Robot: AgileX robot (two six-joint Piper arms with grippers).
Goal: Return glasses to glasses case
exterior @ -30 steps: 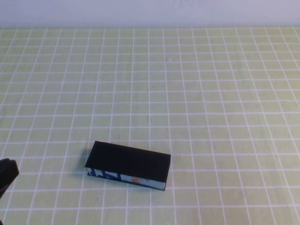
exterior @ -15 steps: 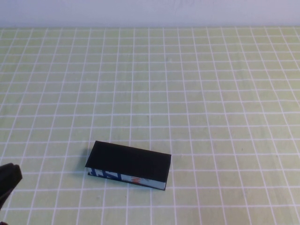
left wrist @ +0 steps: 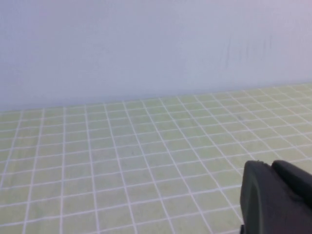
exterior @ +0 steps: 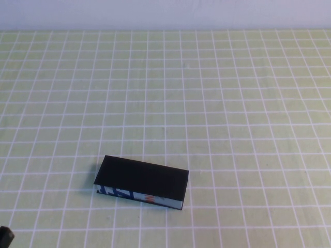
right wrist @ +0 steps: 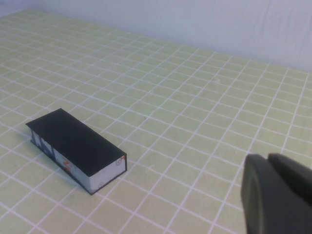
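Observation:
The glasses case (exterior: 140, 181) lies shut on the green checked cloth, near the front and left of centre. Its lid is black, and its near side is blue and white with an orange mark. It also shows in the right wrist view (right wrist: 75, 146). The glasses are not in view. My left gripper (exterior: 4, 238) shows only as a dark tip at the front left corner, well apart from the case. In its wrist view (left wrist: 270, 165) the jaws are together and hold nothing. My right gripper (right wrist: 268, 158) is shut and empty, held back from the case. It is outside the high view.
The green checked cloth (exterior: 217, 103) covers the whole table up to a pale wall (exterior: 165, 13) at the back. Nothing else stands on it.
My left gripper has drawn back toward the front left corner of the high view, so only its tip shows now. The case has not moved.

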